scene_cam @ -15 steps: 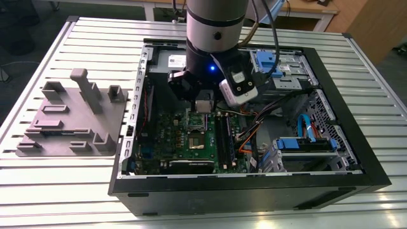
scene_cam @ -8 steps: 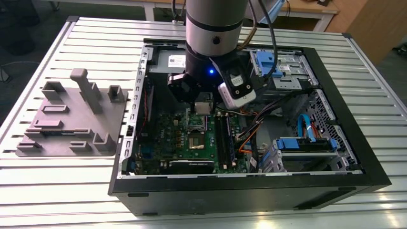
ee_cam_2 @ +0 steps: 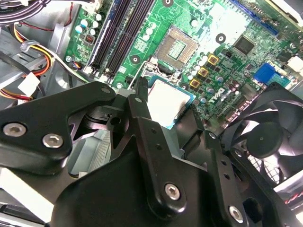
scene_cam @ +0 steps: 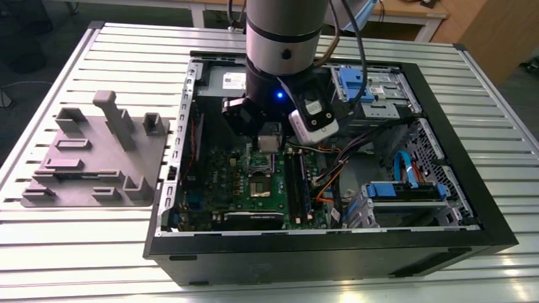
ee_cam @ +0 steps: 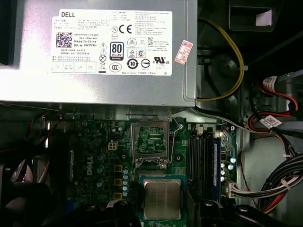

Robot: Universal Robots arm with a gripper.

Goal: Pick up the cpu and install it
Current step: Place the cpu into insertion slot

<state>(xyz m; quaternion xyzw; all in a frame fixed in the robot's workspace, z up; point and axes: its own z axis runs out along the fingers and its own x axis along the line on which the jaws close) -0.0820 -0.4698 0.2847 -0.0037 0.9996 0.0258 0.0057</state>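
Observation:
The cpu [ee_cam: 162, 197] is a small silver square with a green rim, and my gripper [ee_cam: 162, 210] is shut on it by two opposite edges. In the second wrist view the cpu [ee_cam_2: 166, 100] sits between the black fingers [ee_cam_2: 138, 105] of the gripper [ee_cam_2: 166, 109]. It hangs above the green motherboard [scene_cam: 252, 205] inside the open computer case [scene_cam: 471, 208], a short way off the metal-framed socket [ee_cam: 151, 140]. That socket [ee_cam_2: 177, 46] lies open with its contact field bare. In the exterior view the gripper [scene_cam: 267, 144] hovers just behind the socket [scene_cam: 259, 189].
A grey power supply [ee_cam: 94, 47] fills the case's rear. Black memory sticks [ee_cam: 206, 156] run beside the socket. A black fan [ee_cam_2: 270, 137] and coloured cables [ee_cam: 279, 184] flank the board. Blue drive cages [scene_cam: 404, 189] sit at the exterior view's right, a grey fixture plate [scene_cam: 93, 158] at its left.

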